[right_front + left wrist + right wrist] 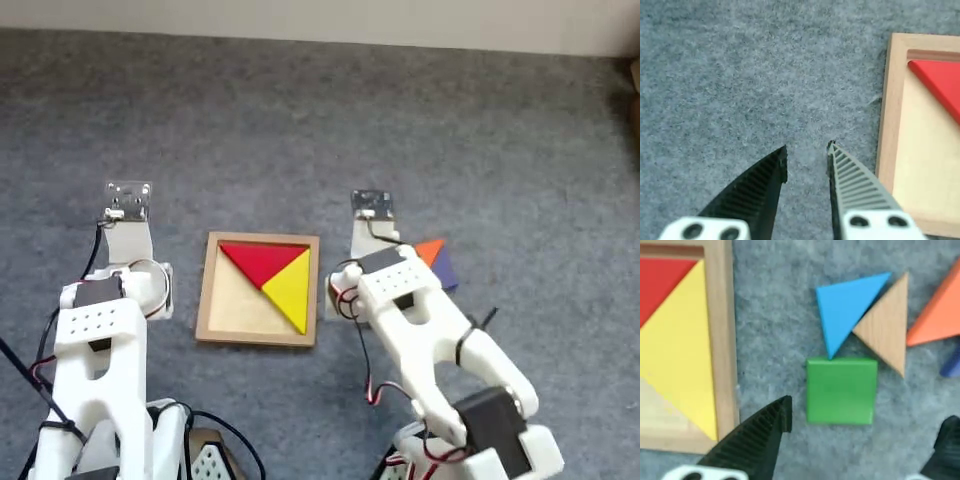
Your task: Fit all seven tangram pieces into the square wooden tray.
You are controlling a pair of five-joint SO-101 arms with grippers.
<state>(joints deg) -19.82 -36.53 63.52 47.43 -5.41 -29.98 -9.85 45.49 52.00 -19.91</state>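
The square wooden tray [206, 300] lies between my two arms and holds a red triangle [260, 261] and a yellow triangle [291, 287]. My left gripper [807, 155] is open over bare carpet, just outside the tray wall [887, 100], with the red triangle [940, 80] beyond it. My right gripper [867, 422] is open wide just short of a green square [841, 390]. Past the square lie a blue triangle [847, 305], a plain wooden triangle [887, 327], an orange piece [937, 320] and a dark blue piece [952, 365]. The tray wall [720, 340] and yellow triangle [675, 350] are beside them.
Grey carpet covers the whole work surface. In the high view the right arm [400, 290] hides most loose pieces; the orange piece [430, 250] and a dark blue piece [444, 272] peek out beside it. The left arm [100, 320] stands left of the tray.
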